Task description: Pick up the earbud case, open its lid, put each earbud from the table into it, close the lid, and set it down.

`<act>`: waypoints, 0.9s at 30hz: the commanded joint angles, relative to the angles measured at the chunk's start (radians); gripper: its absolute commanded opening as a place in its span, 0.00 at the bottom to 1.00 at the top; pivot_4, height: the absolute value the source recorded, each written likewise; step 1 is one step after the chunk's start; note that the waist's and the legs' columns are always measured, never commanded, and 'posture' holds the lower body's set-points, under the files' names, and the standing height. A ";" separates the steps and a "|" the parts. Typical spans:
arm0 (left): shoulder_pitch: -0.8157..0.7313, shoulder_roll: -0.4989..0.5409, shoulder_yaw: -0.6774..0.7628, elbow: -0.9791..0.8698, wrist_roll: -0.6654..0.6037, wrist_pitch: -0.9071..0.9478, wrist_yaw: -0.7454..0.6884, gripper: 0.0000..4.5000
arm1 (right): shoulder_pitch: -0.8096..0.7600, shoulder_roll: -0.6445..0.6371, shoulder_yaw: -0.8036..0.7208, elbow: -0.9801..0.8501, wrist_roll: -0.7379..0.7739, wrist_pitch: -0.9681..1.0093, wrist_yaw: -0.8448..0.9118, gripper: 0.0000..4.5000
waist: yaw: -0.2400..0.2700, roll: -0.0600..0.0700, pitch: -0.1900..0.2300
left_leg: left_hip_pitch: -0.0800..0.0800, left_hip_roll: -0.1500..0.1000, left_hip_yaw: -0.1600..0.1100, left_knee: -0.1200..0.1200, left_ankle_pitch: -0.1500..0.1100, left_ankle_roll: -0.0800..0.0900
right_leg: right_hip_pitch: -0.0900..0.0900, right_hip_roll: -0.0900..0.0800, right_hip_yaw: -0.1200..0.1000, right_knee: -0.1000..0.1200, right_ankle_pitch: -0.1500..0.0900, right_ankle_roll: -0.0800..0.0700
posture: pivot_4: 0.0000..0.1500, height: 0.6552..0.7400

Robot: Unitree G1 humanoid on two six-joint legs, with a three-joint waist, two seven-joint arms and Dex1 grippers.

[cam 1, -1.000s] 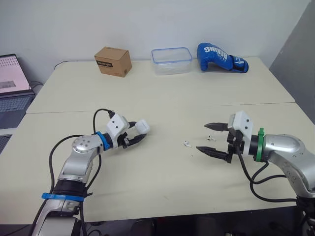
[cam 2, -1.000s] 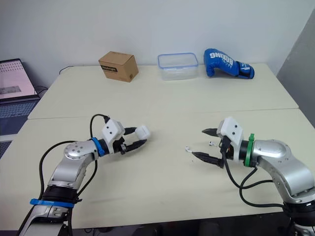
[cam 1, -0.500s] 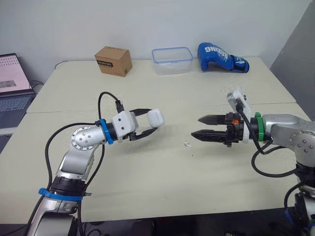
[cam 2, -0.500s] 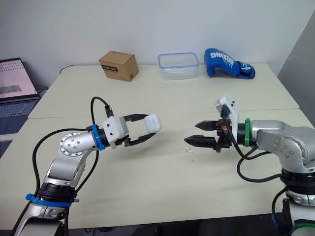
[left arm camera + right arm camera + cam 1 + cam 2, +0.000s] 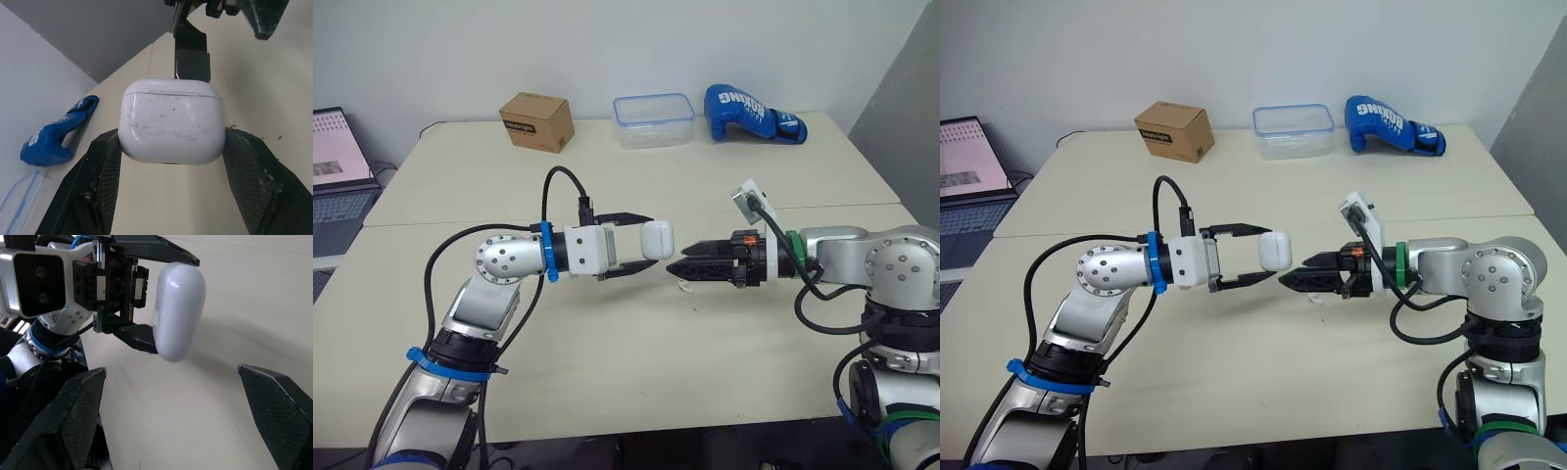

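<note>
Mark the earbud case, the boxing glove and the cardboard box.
earbud case [image 5: 172, 128], left wrist view, middle of its front face.
blue boxing glove [image 5: 736, 104], left eye view, its padded fist.
cardboard box [image 5: 529, 132], left eye view, its front side.

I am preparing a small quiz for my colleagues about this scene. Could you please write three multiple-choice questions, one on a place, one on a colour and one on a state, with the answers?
1. What lies directly to the robot's right of the clear container at the table's far edge?
A. a red mug
B. a blue boxing glove
C. a book

2. What colour is the earbud case held in the left gripper?
A. black
B. white
C. green

3. How is the case's lid?
A. shut
B. swung open
C. removed

Answers:
1 B, the glove lies beside the container on that side.
2 B, the head and wrist views all show a white shell.
3 A, the left wrist view shows the lid's seam closed.
</note>
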 commanded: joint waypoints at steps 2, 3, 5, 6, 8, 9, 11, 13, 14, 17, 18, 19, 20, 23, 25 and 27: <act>-0.027 -0.018 -0.011 -0.036 -0.001 -0.016 0.005 0.60 | -0.029 0.036 -0.049 -0.007 0.030 0.025 -0.041 1.00 | -0.001 0.000 0.000 | 0.000 0.000 0.000 0.000 0.000 0.000 | 0.000 0.000 0.000 0.000 0.000 0.000 | 1.00 0.89; -0.027 -0.022 -0.013 -0.039 -0.001 -0.016 0.005 0.60 | -0.030 0.046 -0.055 -0.008 0.032 0.031 -0.049 1.00 | -0.001 0.000 0.000 | 0.000 0.000 0.000 0.000 0.000 0.000 | 0.000 0.000 0.000 0.000 0.000 0.000 | 1.00 0.89; -0.029 -0.033 -0.018 -0.039 0.001 -0.014 0.007 0.60 | -0.036 0.071 -0.065 -0.008 0.039 0.042 -0.066 1.00 | -0.003 0.000 0.000 | 0.000 0.000 0.000 0.000 0.000 0.000 | 0.000 0.000 0.000 0.000 0.000 0.000 | 1.00 0.89; -0.030 -0.037 -0.021 -0.036 0.002 -0.015 0.009 0.60 | -0.038 0.082 -0.067 -0.009 0.041 0.047 -0.074 1.00 | -0.004 0.000 0.000 | 0.000 0.000 0.000 0.000 0.000 0.000 | 0.000 0.000 0.000 0.000 0.000 0.000 | 1.00 0.89; -0.031 -0.042 -0.024 -0.032 0.005 -0.018 0.010 0.60 | -0.040 0.095 -0.069 -0.012 0.044 0.053 -0.085 1.00 | -0.008 0.000 0.000 | 0.000 0.000 0.000 0.000 0.000 0.000 | 0.000 0.000 0.000 0.000 0.000 0.000 | 1.00 0.89; -0.029 -0.044 -0.025 -0.031 0.007 -0.020 0.009 0.60 | -0.040 0.099 -0.069 -0.013 0.047 0.053 -0.091 1.00 | -0.011 0.000 0.000 | 0.000 0.000 0.000 0.000 0.000 0.000 | 0.000 0.000 0.000 0.000 0.000 0.000 | 1.00 0.89; -0.029 -0.052 -0.029 -0.031 0.012 -0.022 0.010 0.60 | -0.039 0.108 -0.073 -0.016 0.052 0.054 -0.104 0.92 | -0.015 0.000 0.000 | 0.000 0.000 0.000 0.000 0.000 0.000 | 0.000 0.000 0.000 0.000 0.000 0.000 | 1.00 0.89; -0.030 -0.056 -0.031 -0.031 0.015 -0.022 0.011 0.60 | -0.039 0.111 -0.075 -0.015 0.058 0.053 -0.112 0.81 | -0.017 0.000 0.000 | 0.000 0.000 0.000 0.000 0.000 0.000 | -0.001 0.000 0.000 0.000 0.000 0.000 | 1.00 0.89; -0.029 -0.057 -0.031 -0.031 0.015 -0.022 0.011 0.60 | -0.037 0.112 -0.074 -0.016 0.065 0.054 -0.112 0.72 | -0.018 0.000 0.000 | 0.000 0.000 0.000 0.000 0.000 0.000 | 0.000 0.000 0.000 0.000 0.000 0.000 | 1.00 0.89; -0.028 -0.060 -0.029 -0.032 0.016 -0.024 0.007 0.60 | -0.036 0.114 -0.073 -0.018 0.077 0.054 -0.112 0.66 | -0.019 0.000 0.000 | 0.000 0.000 0.000 0.000 0.000 0.000 | -0.001 0.000 0.000 0.000 0.000 0.000 | 1.00 0.89; -0.027 -0.060 -0.030 -0.032 0.016 -0.026 0.006 0.60 | -0.036 0.115 -0.073 -0.017 0.079 0.054 -0.114 0.66 | -0.019 0.000 0.000 | 0.000 0.000 0.000 0.000 0.000 0.000 | -0.001 0.000 0.000 0.000 0.000 0.000 | 1.00 0.89; -0.027 -0.060 -0.030 -0.032 0.016 -0.026 0.006 0.60 | -0.036 0.115 -0.073 -0.016 0.081 0.054 -0.116 0.66 | -0.019 0.000 0.000 | 0.000 0.000 0.000 0.000 0.000 0.000 | -0.001 0.000 0.000 0.000 0.000 0.000 | 1.00 0.89; -0.026 -0.060 -0.031 -0.032 0.016 -0.027 0.006 0.60 | -0.035 0.115 -0.073 -0.015 0.082 0.054 -0.118 0.66 | -0.019 0.000 0.000 | 0.000 0.000 0.000 0.000 0.000 0.000 | -0.001 0.000 0.000 0.000 0.000 0.000 | 1.00 0.89; -0.029 -0.062 -0.033 -0.028 0.018 -0.028 0.007 0.60 | -0.033 0.113 -0.071 -0.011 0.090 0.053 -0.122 0.66 | -0.019 0.000 0.000 | 0.000 0.000 0.000 0.000 0.000 0.000 | -0.001 0.000 0.000 0.000 0.000 0.000 | 1.00 0.89; -0.030 -0.061 -0.033 -0.025 0.018 -0.031 0.007 0.60 | -0.030 0.112 -0.070 -0.012 0.095 0.053 -0.127 0.57 | -0.019 0.000 0.000 | 0.000 0.000 0.000 0.000 0.000 0.000 | -0.001 0.000 0.000 0.000 0.000 0.000 | 1.00 0.89; -0.030 -0.060 -0.032 -0.021 0.020 -0.035 0.007 0.60 | -0.029 0.111 -0.071 -0.013 0.101 0.053 -0.131 0.44 | -0.019 0.000 0.000 | 0.000 0.000 0.000 0.000 0.000 0.000 | -0.001 0.000 0.000 0.000 0.000 0.000 | 1.00 0.89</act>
